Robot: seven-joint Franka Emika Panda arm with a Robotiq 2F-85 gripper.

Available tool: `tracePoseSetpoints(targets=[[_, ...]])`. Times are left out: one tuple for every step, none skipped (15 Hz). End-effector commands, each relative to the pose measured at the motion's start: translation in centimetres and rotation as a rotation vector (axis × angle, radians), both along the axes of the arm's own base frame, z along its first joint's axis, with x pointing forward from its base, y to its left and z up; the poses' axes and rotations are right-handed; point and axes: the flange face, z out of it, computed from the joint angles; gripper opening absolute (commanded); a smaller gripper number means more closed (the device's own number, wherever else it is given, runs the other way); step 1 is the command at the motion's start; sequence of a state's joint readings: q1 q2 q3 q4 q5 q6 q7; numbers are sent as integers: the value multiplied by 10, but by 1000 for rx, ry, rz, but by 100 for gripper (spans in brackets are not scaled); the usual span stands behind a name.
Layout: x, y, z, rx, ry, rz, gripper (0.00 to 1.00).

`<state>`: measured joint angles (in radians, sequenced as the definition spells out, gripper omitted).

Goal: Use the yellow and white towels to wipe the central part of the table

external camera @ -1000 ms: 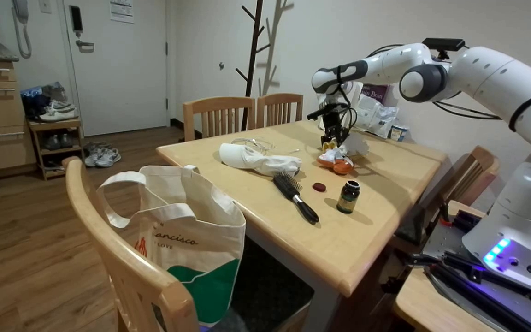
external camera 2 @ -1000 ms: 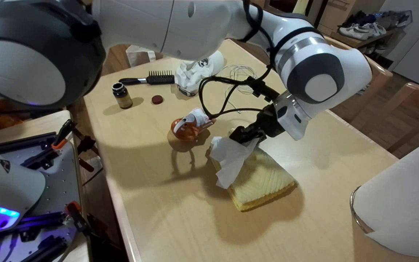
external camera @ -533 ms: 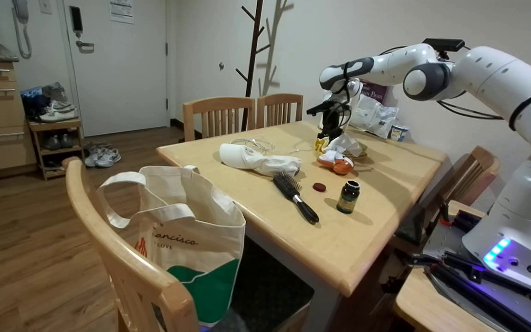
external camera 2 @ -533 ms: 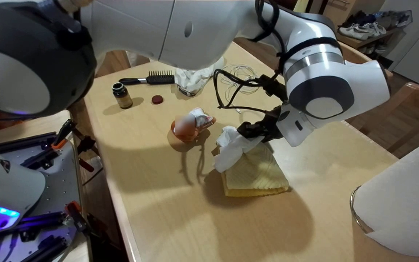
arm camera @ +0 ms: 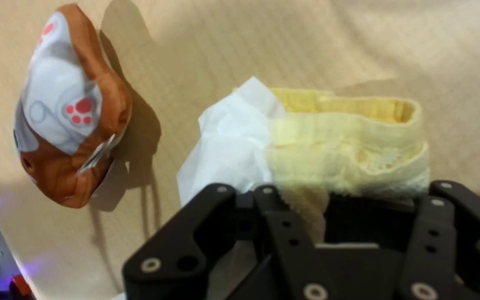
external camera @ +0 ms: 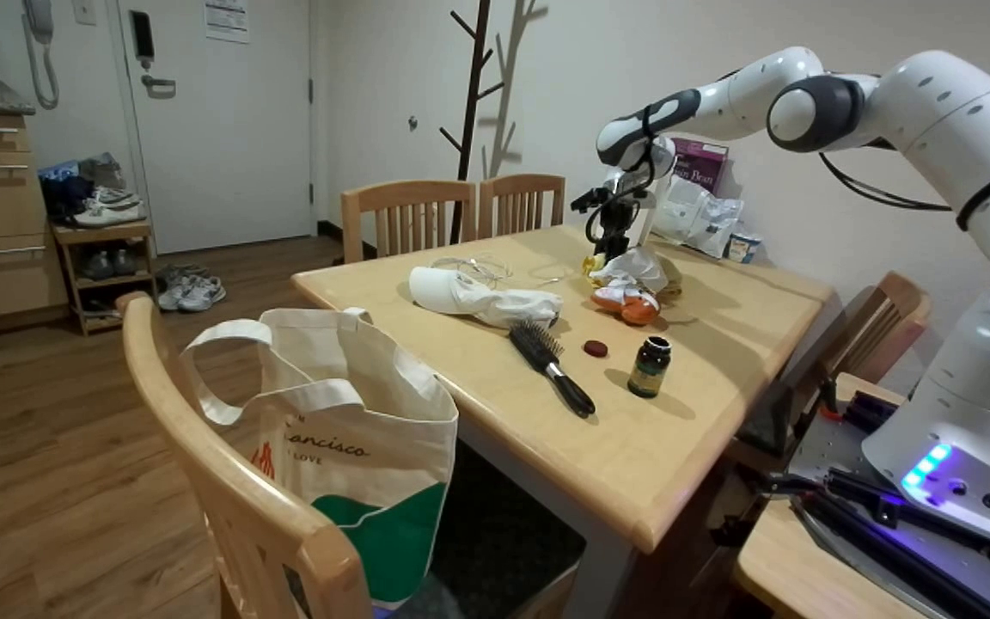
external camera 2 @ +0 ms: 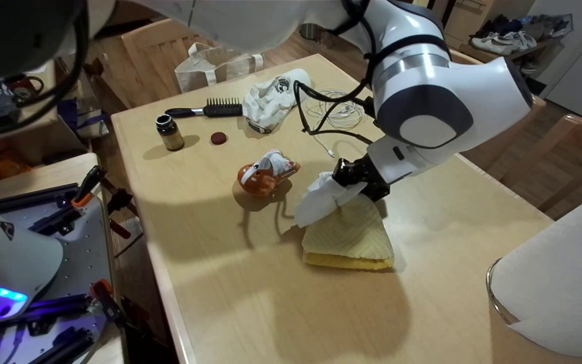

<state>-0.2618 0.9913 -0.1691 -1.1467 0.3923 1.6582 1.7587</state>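
The yellow towel (external camera 2: 349, 235) lies folded and tented on the light-wood table (external camera 2: 220, 303), with a rumpled white sheet-like towel (external camera 2: 319, 202) beside it. In the wrist view the yellow towel (arm camera: 315, 141) is bunched between the closed black fingers of my gripper (arm camera: 348, 192), and the white towel (arm camera: 231, 137) sticks out past the left finger. The gripper (external camera 2: 356, 183) is low over the towels and appears shut on them; its fingertips are partly hidden by cloth. In an exterior view the white towel (external camera: 637, 266) hides much of the yellow one.
An orange-and-white plush toy (external camera 2: 263, 174) sits close to the towels. A dark bottle (external camera 2: 171, 134), red cap (external camera 2: 218, 138), brush (external camera 2: 223, 107), white cap (external camera 2: 271, 103) and coiled cable (external camera 2: 344, 114) lie toward one end. A white paper roll (external camera 2: 559, 283) stands at the opposite side.
The gripper and towels have shifted a little away from the paper roll side, and the yellow towel has turned. The arm's elbow has risen. The toy and other objects have not moved.
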Motion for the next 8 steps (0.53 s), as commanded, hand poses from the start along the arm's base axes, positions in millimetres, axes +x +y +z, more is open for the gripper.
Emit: tracePoseSetpoints(targets=[[-21,21,-21,-140,16,-128,0],[-24,26,-28,-176,27,-157,0],[-26,32,-34,-210,42,-183,0],[-28,40,-46,-244,53,-214,0],[-30,47,-53,-276,68,-246,0],[-31,54,-60,-306,89,-275,0],[-31,58,-62,-337,110,-301,0],[-31,62,-64,-353,149,-314,0]])
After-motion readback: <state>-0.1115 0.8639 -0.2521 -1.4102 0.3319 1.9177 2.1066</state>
